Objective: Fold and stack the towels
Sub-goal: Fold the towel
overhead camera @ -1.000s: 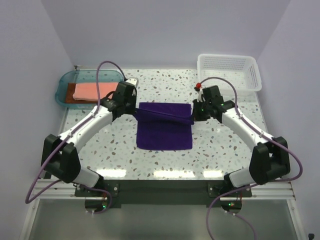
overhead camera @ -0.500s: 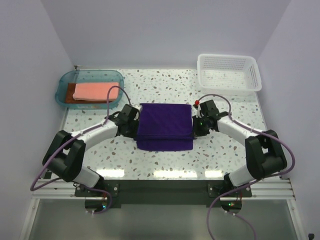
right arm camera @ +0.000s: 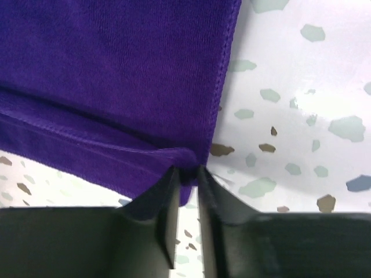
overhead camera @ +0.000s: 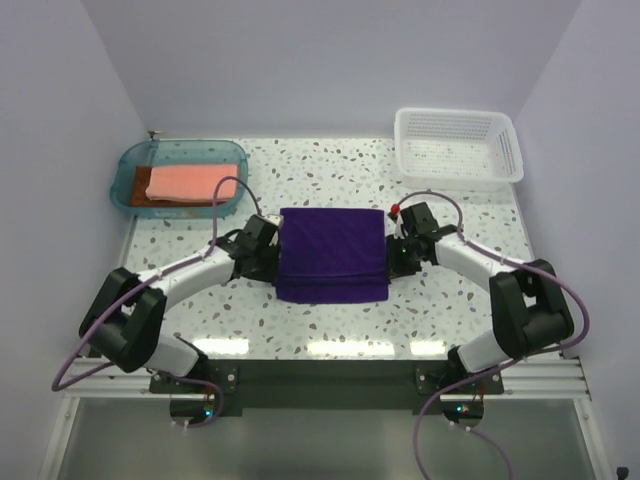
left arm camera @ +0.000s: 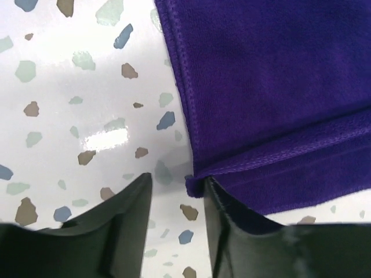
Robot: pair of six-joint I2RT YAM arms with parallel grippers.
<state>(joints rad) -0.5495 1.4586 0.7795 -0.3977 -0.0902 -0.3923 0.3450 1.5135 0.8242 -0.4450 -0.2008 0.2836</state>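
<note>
The purple towel (overhead camera: pixel 332 255) lies folded in half on the speckled table, its folded edge farthest from me. My left gripper (overhead camera: pixel 272 262) sits low at the towel's left edge. It is open (left arm camera: pixel 177 179), and the towel's corner (left arm camera: pixel 194 185) just touches the inner face of one finger. My right gripper (overhead camera: pixel 393 258) is at the right edge with its jaws slightly parted (right arm camera: pixel 186 171). The towel's corner (right arm camera: pixel 191 159) still sits bunched between its fingertips. The salmon pink towel (overhead camera: pixel 190 182) lies folded on the rust brown towel (overhead camera: pixel 140 197) in the tray.
The teal tray (overhead camera: pixel 180 146) stands at the back left. A white mesh basket (overhead camera: pixel 458 145) stands at the back right. Purple cables loop above both arms.
Both grippers carried the towel's far edge toward me and down, folding it in half. The left jaws then opened off the corner and the right jaws began to part.
</note>
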